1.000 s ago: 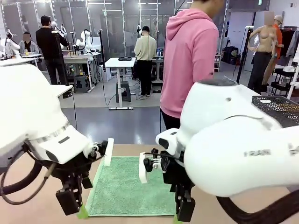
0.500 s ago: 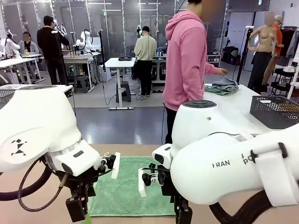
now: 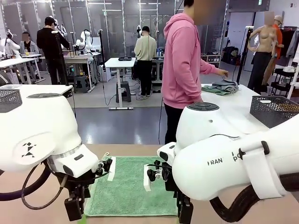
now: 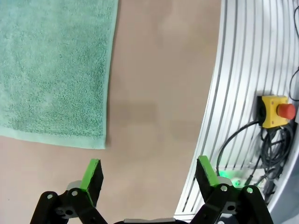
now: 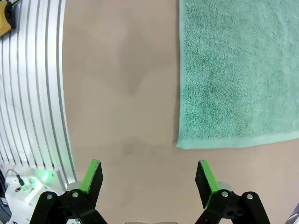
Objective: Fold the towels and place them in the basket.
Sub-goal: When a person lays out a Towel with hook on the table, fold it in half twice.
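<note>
Towel (image 3: pixel 131 186) flat on table (image 4: pixel 154 93) between both arms | left gripper (image 4: pixel 148 168) wide open, empty, over bare table beside towel corner | right gripper (image 5: pixel 148 170) likewise | person (image 3: pixel 184 65) beyond, facing side table

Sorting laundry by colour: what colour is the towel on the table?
Green; the towel shows best in the left wrist view.

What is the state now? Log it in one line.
towel: flat, unfolded on table | left gripper: open, empty, over bare table near towel corner | right gripper: open, empty, over bare table near towel corner
</note>
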Robot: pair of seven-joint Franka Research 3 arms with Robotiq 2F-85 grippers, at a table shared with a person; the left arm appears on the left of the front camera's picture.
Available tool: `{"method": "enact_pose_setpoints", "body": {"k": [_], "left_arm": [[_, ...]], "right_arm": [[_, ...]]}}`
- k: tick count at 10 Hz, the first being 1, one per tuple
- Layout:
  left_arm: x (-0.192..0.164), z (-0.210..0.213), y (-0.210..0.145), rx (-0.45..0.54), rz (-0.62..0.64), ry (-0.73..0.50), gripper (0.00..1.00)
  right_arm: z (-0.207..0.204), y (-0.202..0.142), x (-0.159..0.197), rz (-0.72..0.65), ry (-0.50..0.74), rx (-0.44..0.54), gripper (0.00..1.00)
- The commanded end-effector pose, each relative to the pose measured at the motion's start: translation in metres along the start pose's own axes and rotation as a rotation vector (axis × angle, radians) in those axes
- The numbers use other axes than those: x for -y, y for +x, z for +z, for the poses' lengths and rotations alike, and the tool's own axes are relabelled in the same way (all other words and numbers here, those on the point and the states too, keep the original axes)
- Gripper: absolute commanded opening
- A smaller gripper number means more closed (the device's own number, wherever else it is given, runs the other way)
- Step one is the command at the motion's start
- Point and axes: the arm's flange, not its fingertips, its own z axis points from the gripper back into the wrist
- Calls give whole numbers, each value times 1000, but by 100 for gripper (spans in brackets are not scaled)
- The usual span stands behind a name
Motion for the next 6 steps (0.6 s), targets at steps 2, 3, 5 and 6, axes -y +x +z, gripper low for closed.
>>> {"method": "enact_pose_setpoints", "body": {"k": [2,3,5,6], "left_arm": [[2,1,2,2,4,2,100],[2,1,2,2,4,2,100],[-10,-5,-5,-23,-31,29,100],[-19,-15,-7,-8,-73,43,100]], "right_arm": [[1,0,0,2,-3,0,100],[1,0,0,2,-3,0,100],[0,0,0,0,0,-1,100],[-12,0,3,35,-16,-33,100]]}}
